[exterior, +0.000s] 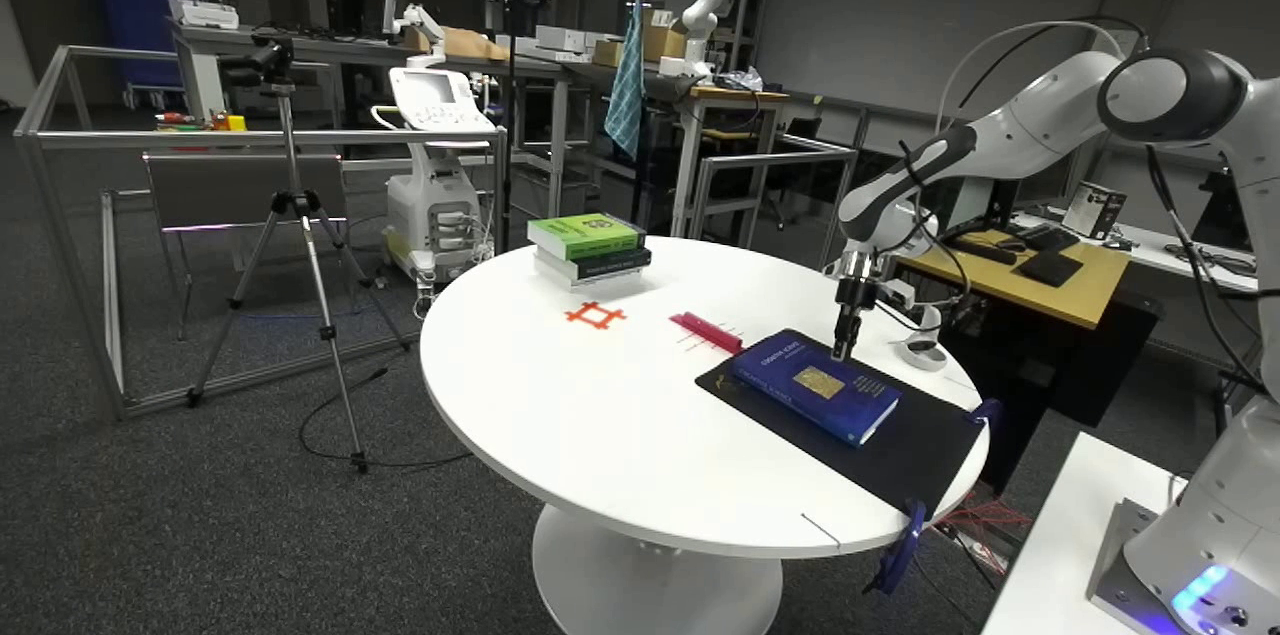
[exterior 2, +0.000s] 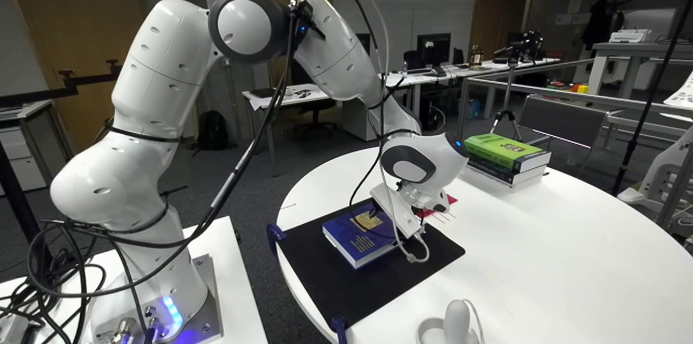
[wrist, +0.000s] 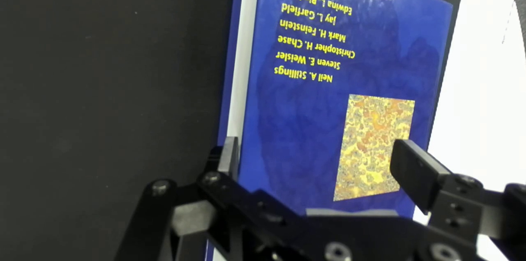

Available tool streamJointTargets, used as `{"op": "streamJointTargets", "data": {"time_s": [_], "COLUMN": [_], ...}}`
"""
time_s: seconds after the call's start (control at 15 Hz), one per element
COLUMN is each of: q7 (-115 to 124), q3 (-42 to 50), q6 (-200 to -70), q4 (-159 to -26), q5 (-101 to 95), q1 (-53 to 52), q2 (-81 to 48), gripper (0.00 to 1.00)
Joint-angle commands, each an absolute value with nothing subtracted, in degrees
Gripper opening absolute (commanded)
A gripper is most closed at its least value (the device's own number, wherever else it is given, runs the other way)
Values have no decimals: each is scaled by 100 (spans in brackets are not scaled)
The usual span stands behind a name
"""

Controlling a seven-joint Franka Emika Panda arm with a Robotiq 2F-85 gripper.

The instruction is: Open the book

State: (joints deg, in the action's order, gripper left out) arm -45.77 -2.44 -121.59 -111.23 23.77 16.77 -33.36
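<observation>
Book [exterior: 818, 383]: closed, flat on the black mat [exterior: 925, 460] on your round white table [exterior: 540, 395]; blue cover, gold patch [wrist: 370, 148] at its centre. Gripper [wrist: 319, 156]: jaws spread, as your wrist view makes plain; one finger [wrist: 229, 155] beside the page edge [wrist: 242, 76], the opposite finger [wrist: 415, 174] over the cover by the patch. Whether either touches, you cannot tell. Authors' names [wrist: 315, 45]: legible to you in the wrist view, upside down there; too small to read in both exterior views. Spine [exterior: 790, 402]: lettered, facing out in an exterior view; your wrist view gives cover and pages instead. White casing [exterior 2: 403, 213]: at the end of your arm [exterior 2: 157, 62], hiding most of the gripper in an exterior view. Book stack [exterior: 585, 237]: both exterior views; green volume topmost, black beneath. Red piece [exterior: 708, 331]: on the table just beside the mat, both exterior views. Orange frame [exterior: 581, 316]: on the table near the stack, in an exterior view only. White controller [exterior 2: 456, 322]: on the table, both exterior views. Blue clamps [exterior: 905, 545], two: at the table's edge by the mat's corners, both exterior views. Tripod [exterior: 298, 205]: on the floor, apart from the table, both exterior views. Second arm [exterior: 708, 3]: background of an exterior view only. Backpack [exterior 2: 212, 130]: on the floor, background of an exterior view only.
</observation>
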Motion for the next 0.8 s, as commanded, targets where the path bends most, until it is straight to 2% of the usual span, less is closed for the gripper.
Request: {"op": "streamJointTargets", "data": {"time_s": [0.0, 0.73], "q7": [-4720, -4575], "q3": [-319, -295], "q6": [-12213, -11854], "q4": [-11194, -11101], "q5": [2456, 2474], "q1": [1733, 1783], "q2": [-3211, -3313], "gripper": [100, 100]}}
